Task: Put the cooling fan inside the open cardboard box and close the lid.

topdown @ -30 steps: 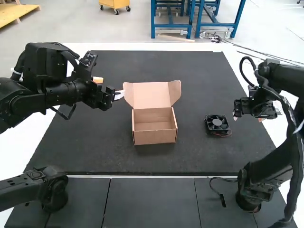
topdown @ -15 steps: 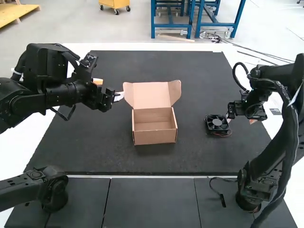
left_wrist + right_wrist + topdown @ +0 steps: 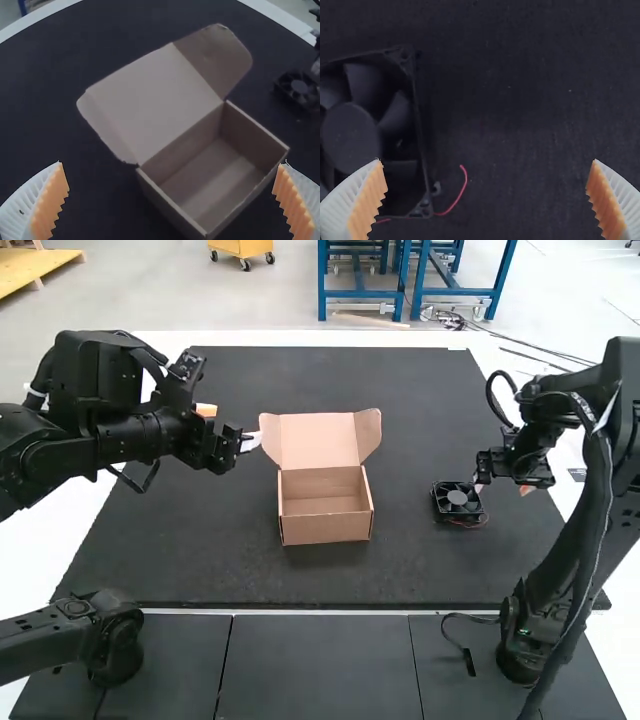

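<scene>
High view: on the counter (image 3: 200, 550), the box (image 3: 323, 505) stands open, lid (image 3: 315, 440) back; the fan (image 3: 458, 502) lies flat to its right, apart. Left fingers (image 3: 47, 200) and right fingers (image 3: 362, 205) are spread, empty. The right ones sit off-centre over the fan; I'd centre them before clenching.

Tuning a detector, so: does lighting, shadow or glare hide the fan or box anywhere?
High view: even light, cardboard box clear, black fan low-contrast on dark mat. Left wrist view: box interior shaded, no glare. Right wrist view: dim, fan nearly merges with mat.
</scene>
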Robot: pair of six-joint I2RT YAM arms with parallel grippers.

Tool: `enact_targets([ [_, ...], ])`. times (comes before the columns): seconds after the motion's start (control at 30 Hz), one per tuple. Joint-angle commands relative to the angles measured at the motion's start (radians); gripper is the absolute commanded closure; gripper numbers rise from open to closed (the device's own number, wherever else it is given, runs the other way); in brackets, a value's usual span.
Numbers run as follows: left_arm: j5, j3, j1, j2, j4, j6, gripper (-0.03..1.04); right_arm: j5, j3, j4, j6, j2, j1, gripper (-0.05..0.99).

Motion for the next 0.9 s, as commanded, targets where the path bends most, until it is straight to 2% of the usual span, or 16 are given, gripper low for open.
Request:
enact_targets([
  [0.0, -0.007, 0.036, 0.003, 0.002, 0.008, -0.007, 0.04, -0.011, 0.043, -0.003, 0.01, 0.036, 0.008, 0.02],
  [0.87, -0.007, 0.036, 0.001, 0.016, 0.053, -0.005, 0.04, -0.01, 0.113, -0.023, 0.014, 0.2, 0.011, 0.02],
])
